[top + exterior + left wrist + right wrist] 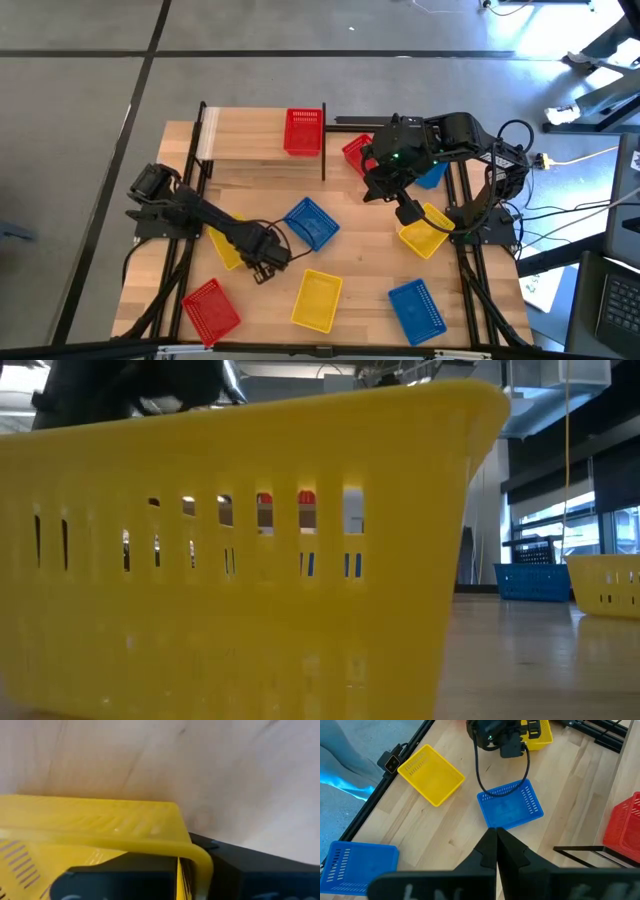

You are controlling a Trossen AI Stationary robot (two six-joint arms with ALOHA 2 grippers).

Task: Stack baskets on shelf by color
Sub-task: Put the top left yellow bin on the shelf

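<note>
Grey concrete floor surrounds the wooden counter (360, 270), whose near edge is cut off in the high view. From table height, a yellow basket (250, 550) standing close to the lens blocks almost everything; only slivers of red and blue show through its slots, with a blue basket (532, 581) and another yellow one (606, 586) far off.

On the shelf (245, 135) at the counter's far left sits one red basket (304, 131), alone. A second red basket (354, 151) and a blue one to its right are mostly hidden under the right arm.

The left pincer (268, 262) is low over the counter's left-centre, closed on the rim of a yellow basket (100, 827); that basket is largely covered by the arm from above, and the wrist view shows its rim between the fingers. A blue basket (311, 222) lies just beside this pincer.

The right pincer (496, 837) hangs shut and empty above mid-counter, with that same blue basket (510, 810) just ahead of its tips.
</note>
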